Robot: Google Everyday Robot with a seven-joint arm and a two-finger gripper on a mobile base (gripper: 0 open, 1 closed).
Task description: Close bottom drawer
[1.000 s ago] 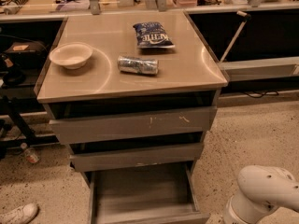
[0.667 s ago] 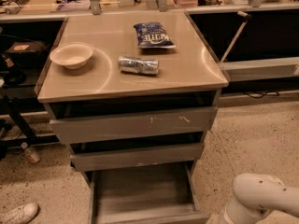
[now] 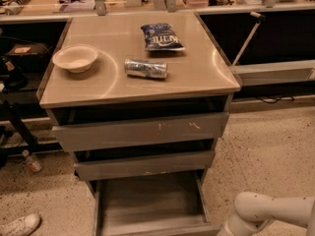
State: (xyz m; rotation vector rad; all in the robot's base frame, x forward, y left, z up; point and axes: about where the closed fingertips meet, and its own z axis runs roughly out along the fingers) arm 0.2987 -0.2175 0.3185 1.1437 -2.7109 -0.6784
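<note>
Jaws we cannot judge: the gripper is out of view, somewhere past the lower edge where the smooth, rounded white arm [image 3: 261, 209] dips away by the front right corner of the grey metal three-drawer cabinet [image 3: 138, 97]. We take the arm to sit low there so it can reach the plain grey metal bottom drawer [image 3: 147, 203]. That drawer stands far out from the cabinet's foot, its shallow rectangular tray dull and bare. Above it in the cabinet, the mid-width flat grey front [image 3: 145, 164] and the widest grey front with pale scratches [image 3: 142, 130] each jut out a little. On the cabinet's smooth tan top [image 3: 202, 68] rest a cream round bowl [image 3: 75, 58], a crumpled silver can [image 3: 145, 68] and a glossy dark blue chip bag [image 3: 161, 36], clear of any push below.
</note>
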